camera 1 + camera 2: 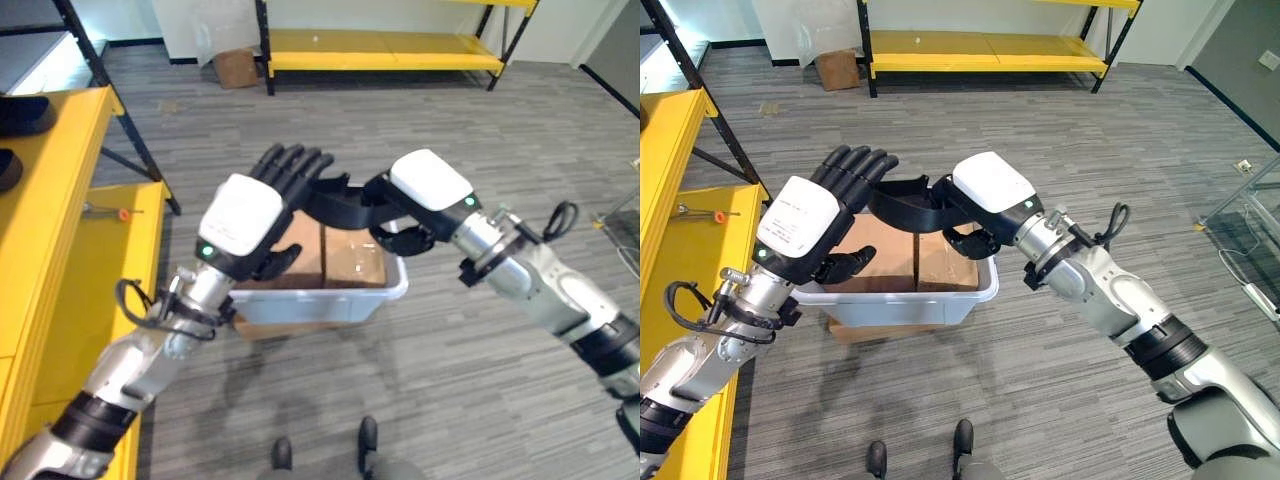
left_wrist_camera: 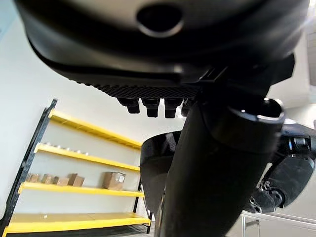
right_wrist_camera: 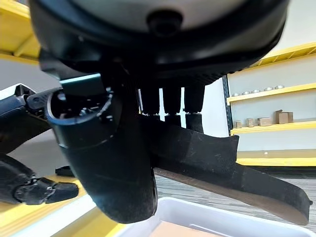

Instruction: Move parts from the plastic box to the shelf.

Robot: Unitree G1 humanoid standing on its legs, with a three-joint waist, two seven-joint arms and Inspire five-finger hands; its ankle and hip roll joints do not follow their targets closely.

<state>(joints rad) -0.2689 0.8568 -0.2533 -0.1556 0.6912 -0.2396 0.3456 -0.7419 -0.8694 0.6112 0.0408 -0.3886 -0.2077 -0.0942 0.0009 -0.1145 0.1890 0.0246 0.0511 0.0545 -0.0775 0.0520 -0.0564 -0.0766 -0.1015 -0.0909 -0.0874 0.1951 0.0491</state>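
A white plastic box sits on the grey floor in front of the robot, resting on a flat brown carton; inside it lie two brown cardboard boxes side by side, filling most of its bottom. Above the box's far edge the right hand has its fingers curled round a black curved part, a long, flat, arched piece with a matte surface that tapers towards one end. The part is held in the air over the box and reaches leftwards from the right hand. The left hand hovers at the part's left end, fingers straight and spread, holding nothing. The yellow shelf stands at the left.
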